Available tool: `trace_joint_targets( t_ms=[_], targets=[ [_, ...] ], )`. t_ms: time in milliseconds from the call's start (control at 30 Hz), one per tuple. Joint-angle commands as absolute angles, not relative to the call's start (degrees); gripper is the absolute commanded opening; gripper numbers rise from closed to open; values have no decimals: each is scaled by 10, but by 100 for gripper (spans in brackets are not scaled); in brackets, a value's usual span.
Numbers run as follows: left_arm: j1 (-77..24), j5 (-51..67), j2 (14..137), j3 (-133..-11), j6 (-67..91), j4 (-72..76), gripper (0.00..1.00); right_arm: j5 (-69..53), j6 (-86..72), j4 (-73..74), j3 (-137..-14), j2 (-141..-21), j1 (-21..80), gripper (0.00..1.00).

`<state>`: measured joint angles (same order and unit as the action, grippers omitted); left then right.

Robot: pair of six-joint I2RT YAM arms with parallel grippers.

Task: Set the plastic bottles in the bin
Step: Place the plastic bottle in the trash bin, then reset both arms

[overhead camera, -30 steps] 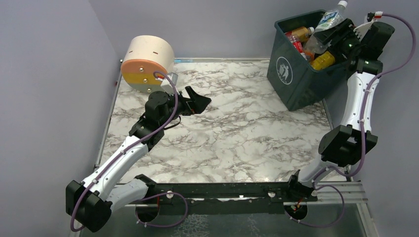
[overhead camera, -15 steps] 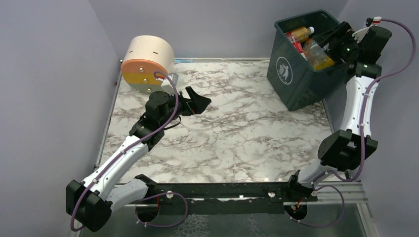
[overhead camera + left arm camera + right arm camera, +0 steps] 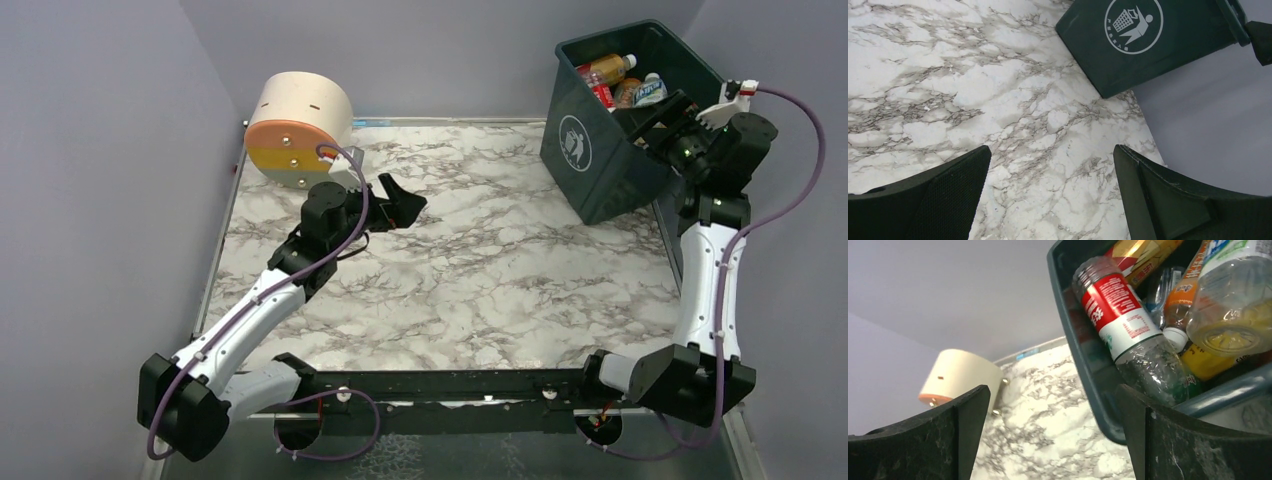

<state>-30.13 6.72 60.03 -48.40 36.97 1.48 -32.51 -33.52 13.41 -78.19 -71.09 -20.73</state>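
Clear, orange and yellow plastic bottles (image 3: pixel 612 72) with red and blue labels lie piled inside the large dark teal-green square plastic bin (image 3: pixel 590 160), at the far right corner of the white-and-grey marble table (image 3: pixel 480 280). The right gripper (image 3: pixel 660 118) hangs at the bin's near right rim, jaws apart and empty, with the bottles just beyond its fingertips. The left gripper (image 3: pixel 402 203), also spread wide and empty, is well apart from the bin, over the table's left half.

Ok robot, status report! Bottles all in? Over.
Left hand open, empty, over table. Right hand open, empty, at bin rim. Bottles in bin, none seen on table. Nothing in the way.
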Motion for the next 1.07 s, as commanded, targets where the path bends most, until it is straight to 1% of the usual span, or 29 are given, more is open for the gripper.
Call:
trace_joint_targets(
  t_ms=[0,200,367,567,867,1033],
  targets=[
    [-303,30,618,-494,348,50,99,-325,-329,86,-702,-664,-170,100],
    [-302,20,648,-517,333,52,99,-301,-311,84,-573,-586,-105,100],
    [-302,25,660,-512,331,66,99,-244,-274,99,-498,-503,-67,100],
    [-302,10,665,-501,322,72,99,-288,-250,106,-477,-552,-49,100],
    [-294,-55,659,-473,283,59,99,-263,-227,56,-394,-589,-44,100],
    [-277,-83,665,-462,279,61,99,-261,-220,58,-384,-598,-44,100]
  ],
)
